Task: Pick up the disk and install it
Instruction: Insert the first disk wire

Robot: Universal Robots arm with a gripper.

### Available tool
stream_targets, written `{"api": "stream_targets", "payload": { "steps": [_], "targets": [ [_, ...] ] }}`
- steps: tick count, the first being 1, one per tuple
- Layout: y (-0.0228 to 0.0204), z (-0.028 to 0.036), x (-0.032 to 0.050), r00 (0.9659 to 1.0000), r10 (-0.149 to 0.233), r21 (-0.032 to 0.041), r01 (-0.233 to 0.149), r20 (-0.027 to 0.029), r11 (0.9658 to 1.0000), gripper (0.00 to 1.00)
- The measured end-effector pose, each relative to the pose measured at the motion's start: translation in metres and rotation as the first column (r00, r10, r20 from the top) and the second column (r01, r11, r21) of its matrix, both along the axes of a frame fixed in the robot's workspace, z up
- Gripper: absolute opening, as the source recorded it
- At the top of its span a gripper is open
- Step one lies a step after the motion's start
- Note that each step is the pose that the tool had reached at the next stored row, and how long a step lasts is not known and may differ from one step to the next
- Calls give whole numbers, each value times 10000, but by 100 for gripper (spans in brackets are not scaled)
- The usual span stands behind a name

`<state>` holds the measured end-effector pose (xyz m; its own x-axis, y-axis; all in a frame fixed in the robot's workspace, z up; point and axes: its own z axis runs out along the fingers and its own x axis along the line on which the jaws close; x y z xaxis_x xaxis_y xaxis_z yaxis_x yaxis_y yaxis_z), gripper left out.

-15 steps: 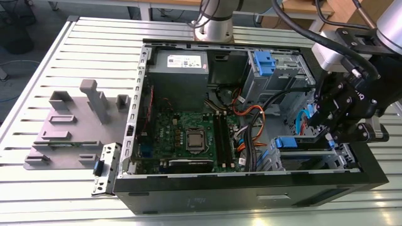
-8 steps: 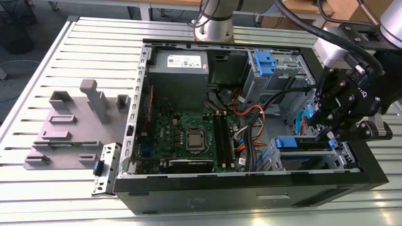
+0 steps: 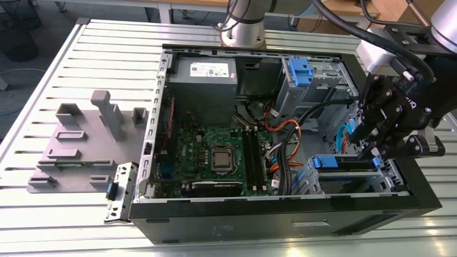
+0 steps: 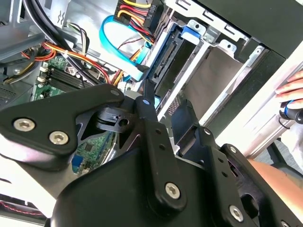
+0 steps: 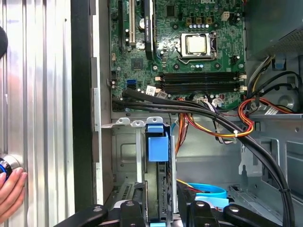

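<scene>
The disk (image 5: 158, 187) stands edge-on in the silver drive cage (image 5: 124, 156) of the open computer case. Its blue handle end (image 5: 157, 144) points toward the motherboard. In the exterior view the disk (image 3: 327, 161) sits in the cage at the case's front right corner, with my black gripper (image 3: 373, 155) right above its far end. In both wrist views my gripper (image 5: 161, 212) straddles the disk's end, one finger beside each flat face, not yet shut on it. In the second wrist view the disk (image 4: 166, 59) lies in the slot just beyond my gripper (image 4: 168, 101).
Black, orange and blue cables (image 5: 222, 127) run close by the cage. The motherboard (image 3: 214, 155) and grey power-supply box (image 3: 203, 80) fill the case's left half. A taller blue latch (image 3: 298, 69) stands behind. A grey fixture (image 3: 78, 144) lies on the slatted table. A person's hand (image 4: 291, 90) rests outside the case wall.
</scene>
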<state>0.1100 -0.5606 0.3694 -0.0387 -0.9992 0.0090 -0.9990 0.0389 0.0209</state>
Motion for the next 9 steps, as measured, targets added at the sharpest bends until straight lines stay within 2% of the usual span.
{"api": "stream_targets", "payload": {
  "steps": [9],
  "targets": [
    [24, -1, -1, 10000, -1, 16, 1, 0, 10000, 42]
  ]
}}
